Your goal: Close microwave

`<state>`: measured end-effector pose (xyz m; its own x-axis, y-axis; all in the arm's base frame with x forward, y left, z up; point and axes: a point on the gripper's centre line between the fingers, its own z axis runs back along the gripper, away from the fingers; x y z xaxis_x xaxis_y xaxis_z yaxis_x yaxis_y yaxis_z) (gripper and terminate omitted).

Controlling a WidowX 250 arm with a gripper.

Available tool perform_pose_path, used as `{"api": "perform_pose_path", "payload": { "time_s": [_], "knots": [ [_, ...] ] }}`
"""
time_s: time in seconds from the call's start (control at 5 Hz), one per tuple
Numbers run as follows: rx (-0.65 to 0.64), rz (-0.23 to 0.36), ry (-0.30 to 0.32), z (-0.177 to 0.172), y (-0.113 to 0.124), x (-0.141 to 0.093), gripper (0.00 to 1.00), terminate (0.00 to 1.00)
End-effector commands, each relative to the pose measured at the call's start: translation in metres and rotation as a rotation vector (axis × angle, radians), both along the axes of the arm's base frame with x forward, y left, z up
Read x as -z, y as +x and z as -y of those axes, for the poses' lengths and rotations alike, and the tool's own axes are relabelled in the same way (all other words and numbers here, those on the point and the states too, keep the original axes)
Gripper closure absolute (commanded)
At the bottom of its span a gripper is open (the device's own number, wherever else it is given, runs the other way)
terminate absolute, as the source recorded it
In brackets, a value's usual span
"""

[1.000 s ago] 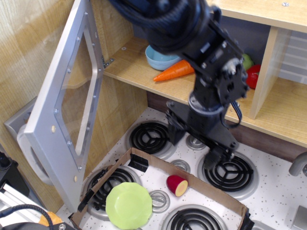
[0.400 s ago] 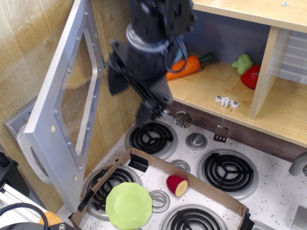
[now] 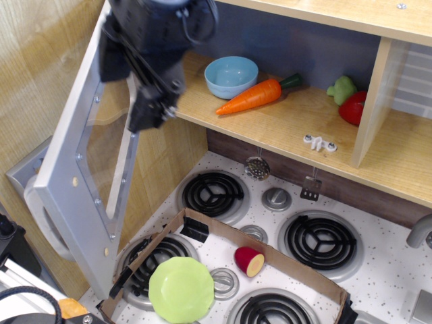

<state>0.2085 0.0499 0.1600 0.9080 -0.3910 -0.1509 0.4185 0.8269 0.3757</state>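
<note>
The microwave is a wooden-walled compartment [image 3: 297,128] with a blue bowl [image 3: 231,75] and a toy carrot [image 3: 260,96] inside. Its silver-grey door [image 3: 71,179] with a clear window stands swung wide open to the left. The grey handle [image 3: 37,212] shows behind the door's lower edge. My black gripper [image 3: 131,88] is at the top left, right in front of the door's inner face near its upper hinge side. Its two fingers stand apart and hold nothing. I cannot tell whether they touch the door.
Below is a toy stove with several black burners [image 3: 211,193] and knobs. An open cardboard tray [image 3: 297,270] lies on it, with a green plate [image 3: 181,289] and a red fruit piece [image 3: 249,260]. A wooden divider [image 3: 370,101] separates a side shelf from the green and red vegetables [image 3: 351,98].
My arm has swept from above the right burners up and left across the compartment to the open door. The door has not moved.
</note>
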Motion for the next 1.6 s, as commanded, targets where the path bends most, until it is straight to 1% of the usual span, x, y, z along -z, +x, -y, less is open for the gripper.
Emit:
{"api": "perform_pose_path", "payload": {
  "time_s": [0.0,0.2,0.4,0.6,0.8,1.0,1.2,1.4],
  "knots": [
    [0.057,-0.003,0.074,-0.022,-0.008,-0.021,0.0,0.0],
    [0.083,-0.029,0.089,-0.037,-0.014,-0.031,0.0,0.0],
    [0.099,-0.078,0.095,-0.05,-0.017,-0.034,0.0,0.0],
    [0.107,-0.089,0.103,-0.06,-0.02,-0.037,0.0,0.0],
    [0.109,-0.086,0.1,-0.068,-0.024,-0.032,0.0,0.0],
    [0.097,-0.066,0.1,-0.069,-0.029,-0.022,0.0,0.0],
    [0.099,-0.036,0.082,-0.075,-0.031,-0.008,0.0,0.0],
    [0.089,0.01,0.028,-0.073,-0.028,0.004,0.0,0.0]
  ]
}}
